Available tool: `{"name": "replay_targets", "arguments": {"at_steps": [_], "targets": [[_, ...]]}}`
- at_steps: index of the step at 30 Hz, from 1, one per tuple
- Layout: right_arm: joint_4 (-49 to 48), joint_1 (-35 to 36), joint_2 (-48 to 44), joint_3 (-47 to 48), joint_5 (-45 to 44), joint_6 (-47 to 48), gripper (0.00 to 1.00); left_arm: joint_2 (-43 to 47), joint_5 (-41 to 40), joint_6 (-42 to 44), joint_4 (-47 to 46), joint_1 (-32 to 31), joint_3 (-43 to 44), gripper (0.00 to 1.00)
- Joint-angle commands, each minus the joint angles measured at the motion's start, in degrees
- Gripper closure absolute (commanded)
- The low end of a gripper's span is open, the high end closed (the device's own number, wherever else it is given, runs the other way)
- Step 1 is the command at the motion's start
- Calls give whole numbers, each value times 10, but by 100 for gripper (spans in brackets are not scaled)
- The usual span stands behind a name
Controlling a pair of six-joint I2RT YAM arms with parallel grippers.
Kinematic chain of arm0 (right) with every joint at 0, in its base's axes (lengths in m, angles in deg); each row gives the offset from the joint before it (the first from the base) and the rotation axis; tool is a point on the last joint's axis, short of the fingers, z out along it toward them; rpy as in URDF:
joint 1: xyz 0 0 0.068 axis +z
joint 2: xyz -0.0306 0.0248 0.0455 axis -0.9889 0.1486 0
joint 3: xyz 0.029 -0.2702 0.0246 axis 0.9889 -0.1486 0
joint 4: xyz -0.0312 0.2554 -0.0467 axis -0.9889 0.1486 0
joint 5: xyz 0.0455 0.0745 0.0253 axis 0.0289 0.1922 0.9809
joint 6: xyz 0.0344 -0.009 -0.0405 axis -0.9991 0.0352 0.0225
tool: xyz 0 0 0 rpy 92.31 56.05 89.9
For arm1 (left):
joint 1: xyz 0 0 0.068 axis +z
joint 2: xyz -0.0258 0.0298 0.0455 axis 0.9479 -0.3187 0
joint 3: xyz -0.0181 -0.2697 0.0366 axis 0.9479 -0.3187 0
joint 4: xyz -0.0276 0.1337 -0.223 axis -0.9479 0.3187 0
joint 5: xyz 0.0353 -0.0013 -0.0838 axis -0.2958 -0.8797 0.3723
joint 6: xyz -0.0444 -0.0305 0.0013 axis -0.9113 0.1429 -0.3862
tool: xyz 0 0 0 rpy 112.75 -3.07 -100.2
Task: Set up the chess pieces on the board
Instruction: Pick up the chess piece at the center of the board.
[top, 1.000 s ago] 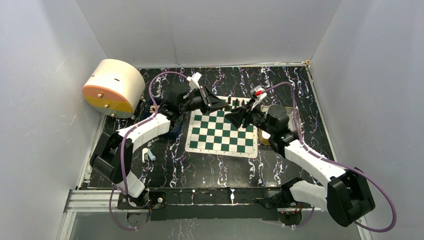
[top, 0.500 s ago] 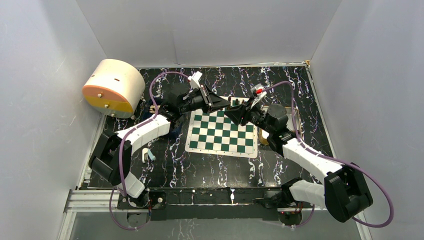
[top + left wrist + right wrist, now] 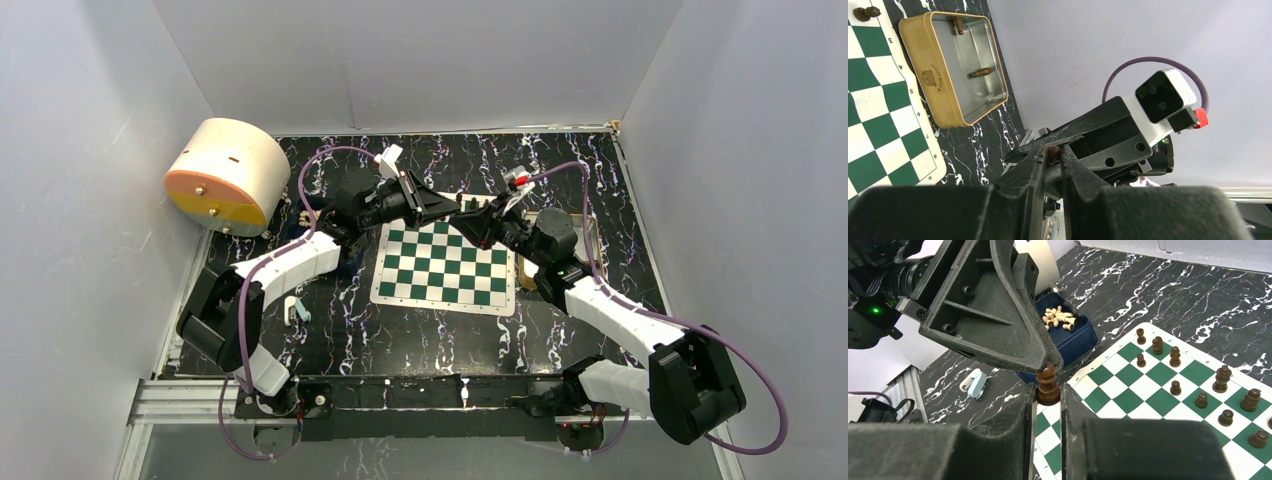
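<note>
- Piece [image 3: 1048, 382], dark brown: the right gripper [image 3: 1048, 391] pinches its base, and just beyond, the left gripper [image 3: 1052, 149] pinches its head.
- Risk: with both pinching, a pull by either arm could twist the piece loose. It would likely drop and topple the standing pieces [image 3: 1175, 356].
- Long axis runs 6 to 12 o'clock in the right wrist view, head at 12.
- Board [image 3: 1128, 375] lies below. In the top view the piece hangs over its 12 o'clock side.

Green-white checked board [image 3: 445, 268], dark brown pieces [image 3: 1175, 356]
</note>
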Motion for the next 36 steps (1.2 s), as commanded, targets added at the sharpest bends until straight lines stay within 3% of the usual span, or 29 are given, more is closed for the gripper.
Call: {"name": "replay_targets", "arguments": {"at_steps": [1, 5, 10, 14, 19, 36], "targets": [[-35, 1, -19, 15, 4, 18, 87, 39, 4, -1, -22, -5, -7, 88], [7, 1, -34, 14, 7, 68, 92, 51, 1, 24, 1, -5, -4, 74], [76, 2, -54, 22, 26, 129, 93, 64, -11, 158, 155, -5, 53, 67], [133, 1, -61, 36, 61, 168, 93, 61, -22, 280, 284, -5, 113, 64], [181, 1, -58, 58, 85, 189, 93, 35, 10, 346, 400, -5, 176, 65], [189, 1, -31, 77, 89, 167, 92, 0, 59, 347, 400, -31, 175, 59]]}}
